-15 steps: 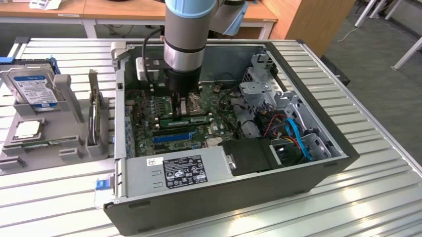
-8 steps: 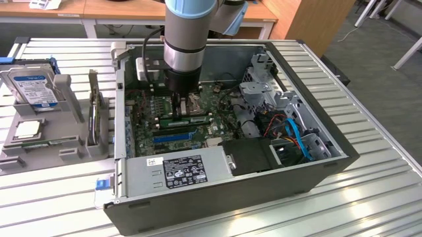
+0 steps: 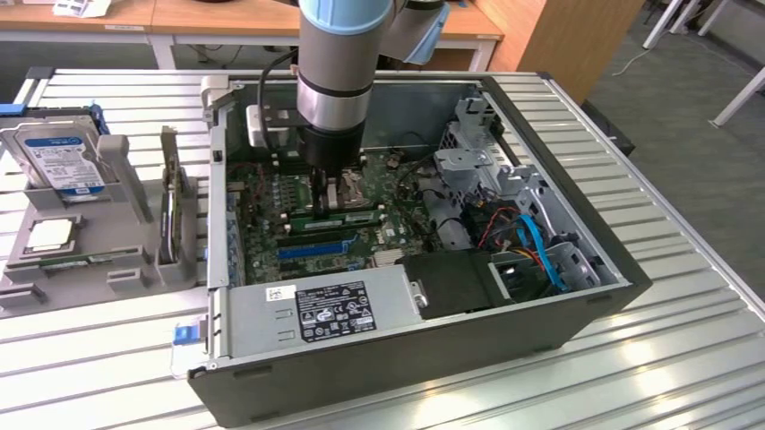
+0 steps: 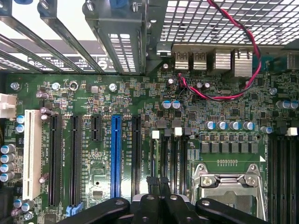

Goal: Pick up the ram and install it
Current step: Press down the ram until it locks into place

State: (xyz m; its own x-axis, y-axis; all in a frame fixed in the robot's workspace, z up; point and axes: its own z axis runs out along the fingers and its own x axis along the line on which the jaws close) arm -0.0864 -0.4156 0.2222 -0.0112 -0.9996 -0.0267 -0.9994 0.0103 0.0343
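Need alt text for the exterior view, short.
A robot arm reaches down into an open computer case, its end effector shut over the green motherboard. To the exterior view's left, a grey holder carries a hard drive.

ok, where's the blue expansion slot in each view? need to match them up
Exterior view: the blue slot lies just beyond the grey power supply, toward the exterior view's left.
Wrist view: the blue slot runs between two long black slots.
Shared landmark: the metal CPU socket frame.
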